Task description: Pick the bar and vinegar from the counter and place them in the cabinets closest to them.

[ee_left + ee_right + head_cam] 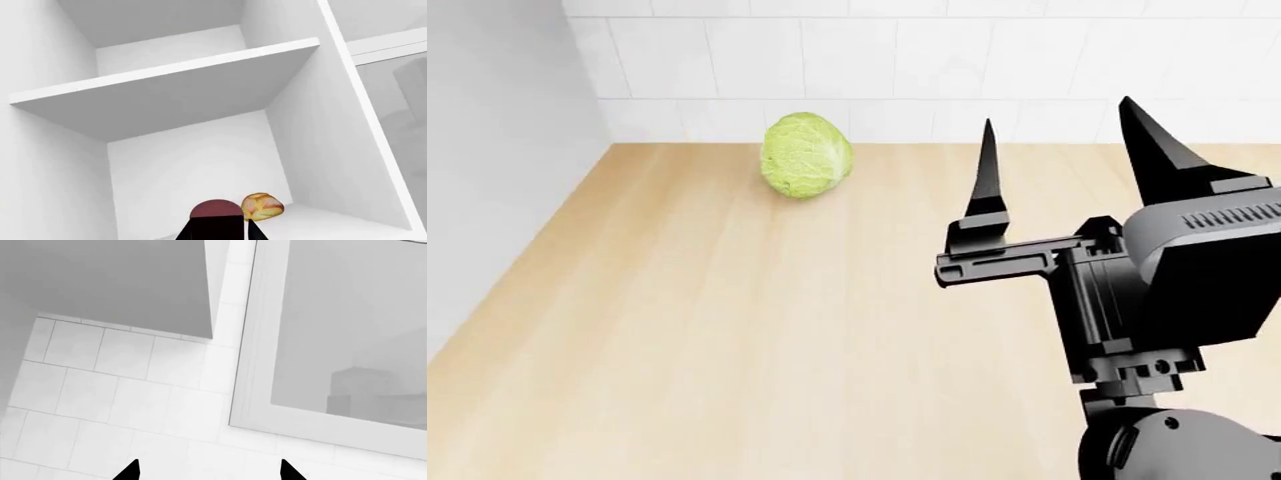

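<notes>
Hovering: right hand [1054, 140] spread, empty, above bench [694, 330] | cabbage [807, 155] far back by tiled wall | left hand [220, 225] inside white cabinet, pinching bar [215, 210]; bread roll [262, 206] just beside | vinegar unseen

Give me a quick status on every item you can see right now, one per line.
Right gripper: open, empty, raised above the counter.
Left gripper: inside the open cabinet, only partly in view; holding the bar.
Cabinet: open, shelf bare.
Bread roll: lying on the cabinet floor beside the left gripper.
Cabbage: resting on the counter near the tiled wall.
Bar: held in the left gripper.
Vinegar: not in view.
</notes>
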Robot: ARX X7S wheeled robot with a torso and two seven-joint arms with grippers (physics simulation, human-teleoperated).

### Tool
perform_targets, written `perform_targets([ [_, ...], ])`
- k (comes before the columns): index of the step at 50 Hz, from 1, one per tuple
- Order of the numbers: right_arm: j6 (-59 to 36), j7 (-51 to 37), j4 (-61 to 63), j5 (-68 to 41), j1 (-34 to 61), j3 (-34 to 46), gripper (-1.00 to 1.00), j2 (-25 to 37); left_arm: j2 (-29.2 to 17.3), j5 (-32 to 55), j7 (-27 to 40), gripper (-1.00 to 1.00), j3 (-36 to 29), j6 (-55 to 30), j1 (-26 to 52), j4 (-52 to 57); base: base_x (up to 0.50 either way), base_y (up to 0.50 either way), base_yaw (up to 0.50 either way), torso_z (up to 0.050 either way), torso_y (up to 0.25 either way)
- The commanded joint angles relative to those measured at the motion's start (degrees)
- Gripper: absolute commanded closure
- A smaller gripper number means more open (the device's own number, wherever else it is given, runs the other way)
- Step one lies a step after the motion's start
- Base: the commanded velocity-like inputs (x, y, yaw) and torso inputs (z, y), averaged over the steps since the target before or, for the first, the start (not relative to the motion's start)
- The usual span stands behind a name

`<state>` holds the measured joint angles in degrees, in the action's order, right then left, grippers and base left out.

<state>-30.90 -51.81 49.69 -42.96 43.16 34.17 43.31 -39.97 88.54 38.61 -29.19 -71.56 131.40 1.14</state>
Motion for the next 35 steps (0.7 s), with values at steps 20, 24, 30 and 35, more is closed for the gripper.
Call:
perform_targets([
  [20, -1.0, -2.4, 2.9, -1.6, 0.2, -0.8, -1.0, 1.1, 21.9, -52.6, -36.1, 1.0, 4.3, 4.5, 3.5, -26.5, 0.0, 0.0, 0.0, 0.0, 0.0],
  [24, -0.7, -2.1, 2.5, -1.1, 0.1, -0.6, -1.0, 1.0, 26.1, -63.1, -42.6, 1.0, 7.5, 5.8, 3.6, -30.5, 0.0, 0.0, 0.0, 0.0, 0.0],
  [30, -0.2, -2.5, 3.0, -1.0, -0.7, -0.8, -1.0, 1.6, 31.9, -78.4, -51.1, 1.0, 13.9, 8.6, 3.6, -36.2, 0.0, 0.0, 0.0, 0.0, 0.0],
  [35, -0.2, -2.8, 3.5, -0.8, -1.1, -0.8, -1.0, 1.8, 36.5, -90.3, -56.3, 1.0, 21.0, 11.6, 3.6, -40.8, 0.0, 0.0, 0.0, 0.0, 0.002],
])
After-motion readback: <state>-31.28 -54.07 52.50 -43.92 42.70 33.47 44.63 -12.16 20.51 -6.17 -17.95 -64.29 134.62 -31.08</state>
